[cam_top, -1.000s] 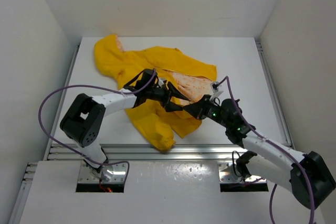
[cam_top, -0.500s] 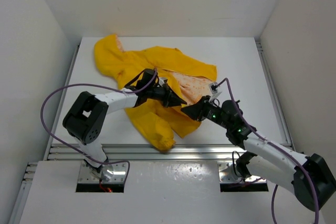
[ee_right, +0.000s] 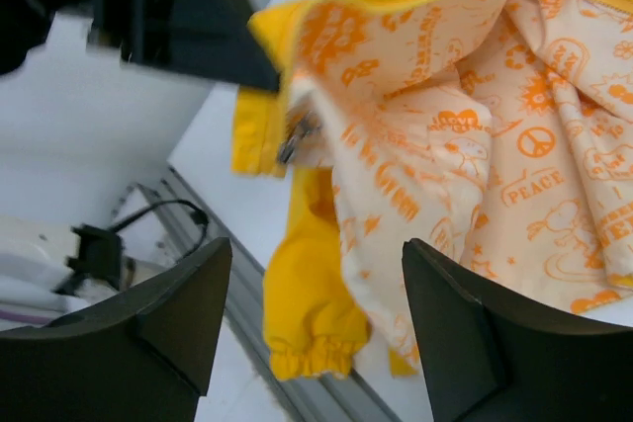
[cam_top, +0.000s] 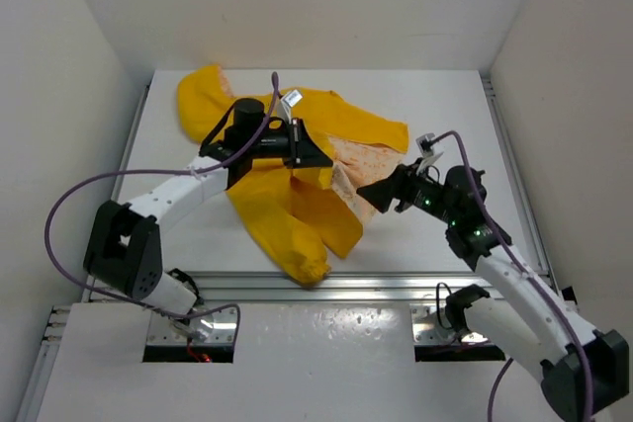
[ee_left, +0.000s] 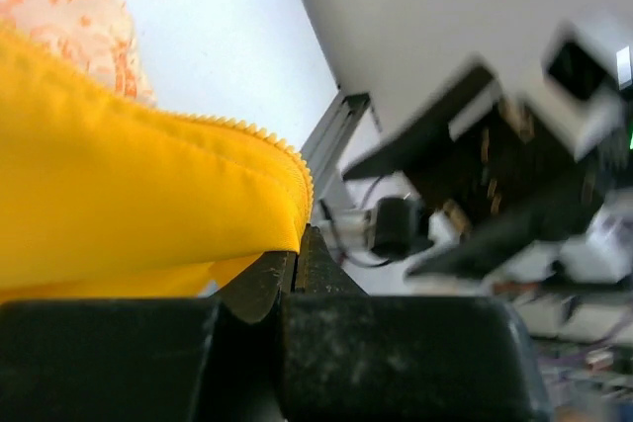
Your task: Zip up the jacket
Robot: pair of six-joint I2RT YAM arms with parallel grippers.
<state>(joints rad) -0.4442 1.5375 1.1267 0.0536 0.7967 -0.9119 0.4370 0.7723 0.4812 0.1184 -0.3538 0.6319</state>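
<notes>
The yellow jacket [cam_top: 287,214] lies open on the table, hood at the far left, cream orange-printed lining [ee_right: 475,135] showing. My left gripper [cam_top: 315,155] is shut on the jacket's front edge and holds it raised. In the left wrist view the yellow edge [ee_left: 119,214] with its zipper teeth [ee_left: 247,130] is pinched between the closed jaws of the left gripper [ee_left: 295,254]. My right gripper [cam_top: 374,192] stands open just right of the lining, holding nothing. Between the fingers of the right gripper [ee_right: 316,328] show a sleeve cuff [ee_right: 309,358] and a small metal zipper piece [ee_right: 294,140].
The white table [cam_top: 445,116] is walled on three sides. A metal rail [cam_top: 396,284] runs along its near edge, and another rail [cam_top: 499,145] along its right side. Purple cables loop off both arms. One sleeve reaches almost to the near rail.
My left gripper shut on the jacket's front edge and lifted it up and toward the back. My right gripper opened, let go of the fabric and drew back to the right.
</notes>
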